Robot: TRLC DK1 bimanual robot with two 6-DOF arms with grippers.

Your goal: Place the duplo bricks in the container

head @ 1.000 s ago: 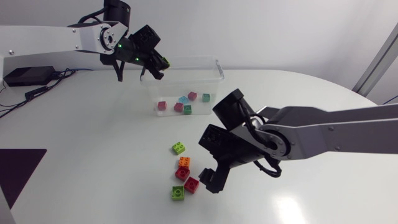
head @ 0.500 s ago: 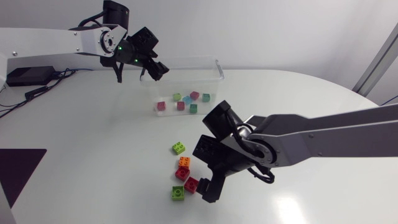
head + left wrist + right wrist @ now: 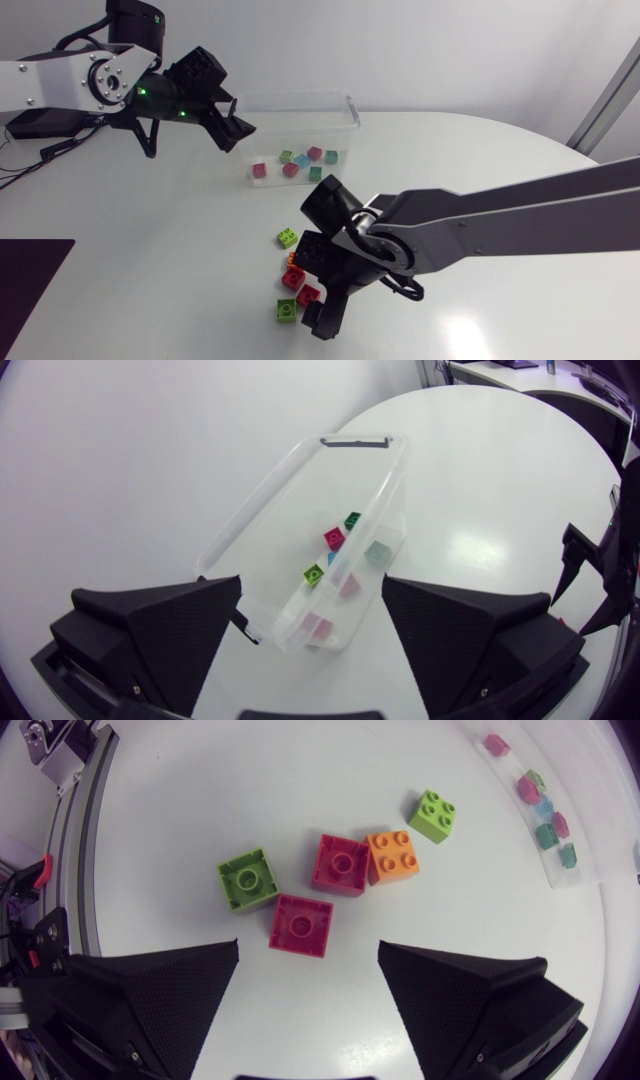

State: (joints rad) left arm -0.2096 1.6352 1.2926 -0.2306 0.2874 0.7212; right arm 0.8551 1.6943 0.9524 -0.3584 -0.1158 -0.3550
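Silver-grey left arm (image 3: 50,80) with black joints and small green lights (image 3: 140,92), silver-grey right arm (image 3: 520,210) with looping black cable (image 3: 405,292), left gripper (image 3: 310,600) and right gripper (image 3: 308,955) matte black, broad wedge fingers

Container (image 3: 355,442) top was open ahead of my left gripper (image 3: 312,580); its walls barred side entry. At my right gripper (image 3: 308,944), green (image 3: 247,880) and far red (image 3: 340,864) crowded near red (image 3: 300,925). Orange (image 3: 393,856) touched far red. Lime (image 3: 432,815) stood clear all round.
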